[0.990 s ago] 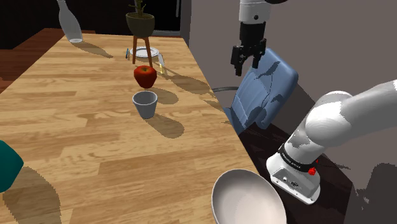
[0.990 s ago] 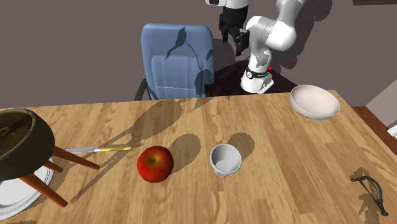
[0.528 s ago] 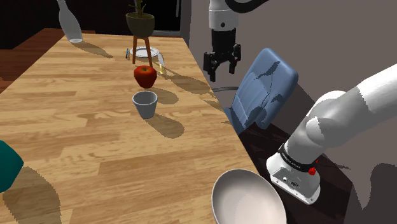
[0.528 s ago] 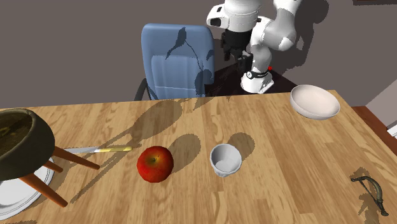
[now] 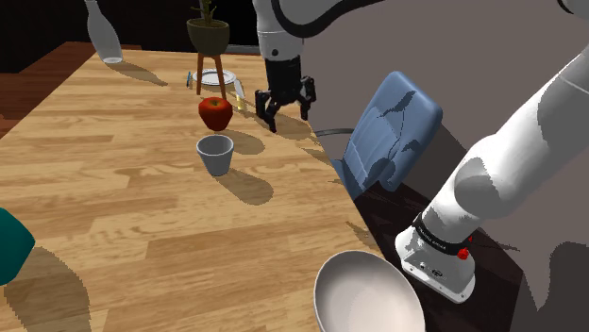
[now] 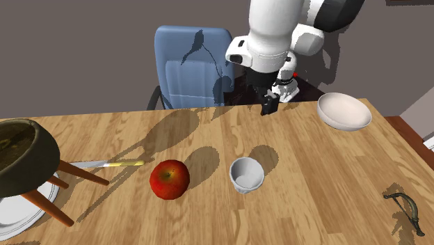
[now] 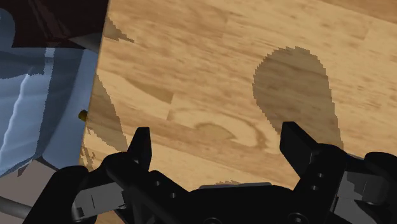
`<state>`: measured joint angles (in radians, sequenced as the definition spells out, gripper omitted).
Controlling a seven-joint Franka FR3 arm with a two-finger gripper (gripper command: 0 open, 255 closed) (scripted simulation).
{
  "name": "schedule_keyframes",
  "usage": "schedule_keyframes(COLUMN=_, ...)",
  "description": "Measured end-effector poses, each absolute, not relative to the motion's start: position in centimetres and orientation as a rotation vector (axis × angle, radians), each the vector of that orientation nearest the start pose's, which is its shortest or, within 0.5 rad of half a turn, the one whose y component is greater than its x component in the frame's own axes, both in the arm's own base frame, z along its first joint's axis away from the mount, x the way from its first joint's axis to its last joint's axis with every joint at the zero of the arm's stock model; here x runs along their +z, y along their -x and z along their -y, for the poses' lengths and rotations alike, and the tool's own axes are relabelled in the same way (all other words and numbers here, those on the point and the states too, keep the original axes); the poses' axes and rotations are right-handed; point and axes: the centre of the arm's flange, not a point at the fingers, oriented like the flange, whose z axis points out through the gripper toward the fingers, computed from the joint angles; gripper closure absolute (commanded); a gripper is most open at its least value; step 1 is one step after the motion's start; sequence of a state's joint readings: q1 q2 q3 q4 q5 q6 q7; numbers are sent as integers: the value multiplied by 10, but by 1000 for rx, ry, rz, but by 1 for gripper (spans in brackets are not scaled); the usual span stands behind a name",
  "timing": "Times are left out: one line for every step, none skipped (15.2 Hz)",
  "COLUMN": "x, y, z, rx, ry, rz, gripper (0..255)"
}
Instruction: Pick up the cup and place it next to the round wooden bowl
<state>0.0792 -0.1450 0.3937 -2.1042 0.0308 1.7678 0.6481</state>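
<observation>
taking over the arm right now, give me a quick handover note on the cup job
The hand is open and empty, hovering above the table near the edge by the blue chair.
The cup stands upright on the table beside the apple, untouched.
The bowl, pale, sits at the table corner by the stand, well apart from the cup.
Done: nothing yet.
Left: grasp the cup, carry it over, set it beside the bowl.

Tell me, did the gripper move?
Yes. In the shoulder view the gripper went left and down, from above the chair to over the table, near the apple.
</observation>
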Motion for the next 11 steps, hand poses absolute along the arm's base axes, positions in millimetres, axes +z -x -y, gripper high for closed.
schedule_keyframes(x=458, y=-440, z=-238, rx=257, ry=3246, rz=-324, gripper=0)
schedule_keyframes(x=457, y=-449, z=-251, rx=256, ry=3247, rz=-332, gripper=0)
schedule_keyframes(x=451, y=-456, z=-262, rx=255, ry=3247, rz=-341, gripper=0)
schedule_keyframes(x=446, y=-465, z=-272, rx=254, ry=3248, rz=-350, gripper=0)
schedule_keyframes(x=442, y=-472, z=-280, rx=253, ry=3248, rz=-359, gripper=0)
schedule_keyframes(x=437, y=-483, z=-292, rx=251, ry=3249, rz=-367, gripper=0)
schedule_keyframes(x=434, y=-490, z=-302, rx=252, ry=3250, rz=-377, gripper=0)
schedule_keyframes(x=433, y=-497, z=-312, rx=250, ry=3250, rz=-385, gripper=0)
schedule_keyframes(x=428, y=-506, z=-322, rx=248, ry=3250, rz=-394, gripper=0)
schedule_keyframes(x=422, y=-514, z=-332, rx=247, ry=3251, rz=-403, gripper=0)
schedule_keyframes(x=418, y=-523, z=-343, rx=246, ry=3252, rz=-412, gripper=0)
